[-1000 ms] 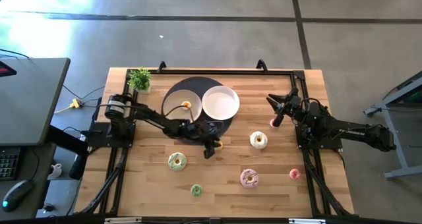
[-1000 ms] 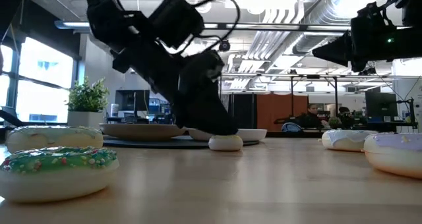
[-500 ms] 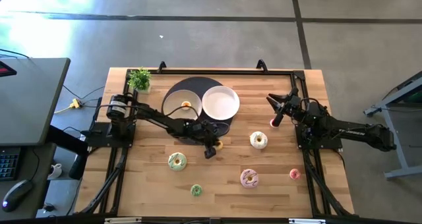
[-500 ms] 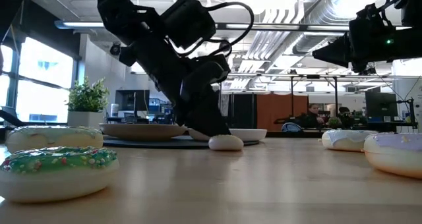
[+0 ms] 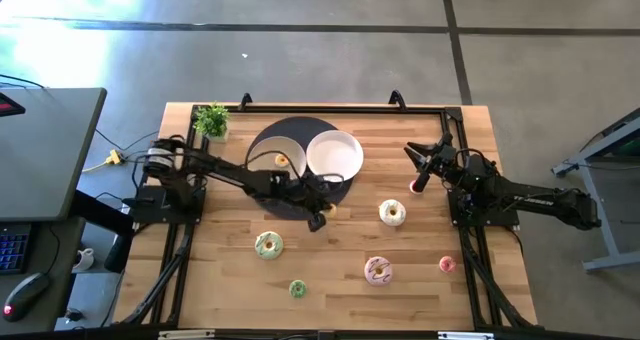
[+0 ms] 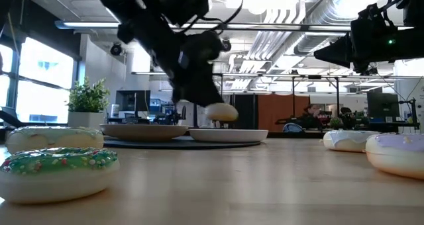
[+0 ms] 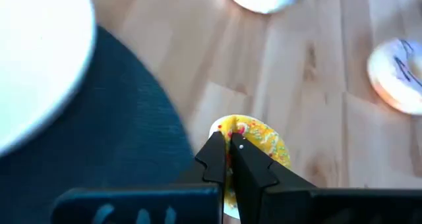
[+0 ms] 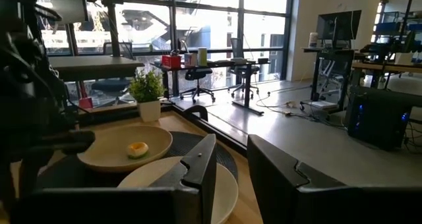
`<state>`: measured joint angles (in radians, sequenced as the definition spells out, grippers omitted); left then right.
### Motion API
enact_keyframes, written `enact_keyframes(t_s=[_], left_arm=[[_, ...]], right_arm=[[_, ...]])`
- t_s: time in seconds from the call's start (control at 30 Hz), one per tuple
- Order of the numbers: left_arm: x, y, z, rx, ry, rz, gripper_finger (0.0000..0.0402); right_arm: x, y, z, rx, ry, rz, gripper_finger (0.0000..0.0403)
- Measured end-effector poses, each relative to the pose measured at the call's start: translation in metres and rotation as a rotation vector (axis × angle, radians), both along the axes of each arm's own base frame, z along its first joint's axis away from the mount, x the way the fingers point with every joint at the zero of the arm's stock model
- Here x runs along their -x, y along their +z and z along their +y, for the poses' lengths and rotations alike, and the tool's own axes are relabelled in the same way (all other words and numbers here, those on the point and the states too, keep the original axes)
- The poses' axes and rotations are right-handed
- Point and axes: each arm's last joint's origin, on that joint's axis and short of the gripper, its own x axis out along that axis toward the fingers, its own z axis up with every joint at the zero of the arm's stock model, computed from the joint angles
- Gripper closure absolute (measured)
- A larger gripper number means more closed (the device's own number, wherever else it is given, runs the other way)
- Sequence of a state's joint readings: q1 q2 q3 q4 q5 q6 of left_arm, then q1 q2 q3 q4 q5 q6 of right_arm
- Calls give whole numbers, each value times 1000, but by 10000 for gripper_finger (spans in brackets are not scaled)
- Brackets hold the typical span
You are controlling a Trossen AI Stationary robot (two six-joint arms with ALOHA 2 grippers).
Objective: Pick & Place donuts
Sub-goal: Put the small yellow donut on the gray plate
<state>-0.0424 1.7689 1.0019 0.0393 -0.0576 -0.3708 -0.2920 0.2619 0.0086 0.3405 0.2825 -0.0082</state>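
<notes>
My left gripper [image 5: 320,217] hangs over the table's middle, just off the dark round mat [image 5: 290,202]. It is shut on a small yellow sprinkled donut [image 7: 258,142], which hangs in the air [image 6: 221,112]. My right gripper [image 5: 416,168] waits open above the far right of the table, over a small red donut [image 5: 415,187]. Two plates lie on the mat. The left plate [image 5: 262,160] holds a small orange donut [image 5: 283,160]. The right plate [image 5: 334,156] holds nothing. My left gripper pinches the yellow donut at one side of its ring [image 7: 236,133] between its two fingertips [image 7: 216,157]. The fingers slant down from the table's left [image 6: 199,86]. The donut is lifted clear of the table, at about the height of the plates' rims.
Loose on the wood lie a white-iced donut [image 5: 392,213], a green-iced donut [image 5: 268,245], a tiny green one [image 5: 297,288], a pink-iced one [image 5: 378,270] and a tiny red one [image 5: 446,264]. A small potted plant [image 5: 211,120] stands at the far left corner.
My left gripper has shut on the yellow donut where it lay on the table beside the mat. It has then risen with the donut and drawn a little toward the far edge, so the donut is lifted clear of the wood.
</notes>
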Motion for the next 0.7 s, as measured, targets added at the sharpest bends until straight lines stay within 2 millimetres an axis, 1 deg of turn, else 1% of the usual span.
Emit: enact_keyframes(t_s=[0.1, 0.2, 0.33, 0.43, 0.6, 0.7], left_arm=[[13, 17, 11, -38, 55, 39, 397], [32, 35, 25, -121, 133, 109, 397], [58, 51, 41, -177, 232, 213, 397], [76, 62, 47, -191, 263, 268, 397], [102, 71, 57, -267, 350, 366, 397], [114, 68, 61, -275, 380, 361, 397]], right_arm=[[0, 0, 0, 0, 0, -1, 320], [0, 0, 0, 0, 0, 0, 320], [0, 0, 0, -5, 3, 0, 320], [0, -1, 0, -8, 4, 4, 320], [0, -1, 0, -33, 7, -8, 320], [0, -3, 0, -41, 7, 4, 320]])
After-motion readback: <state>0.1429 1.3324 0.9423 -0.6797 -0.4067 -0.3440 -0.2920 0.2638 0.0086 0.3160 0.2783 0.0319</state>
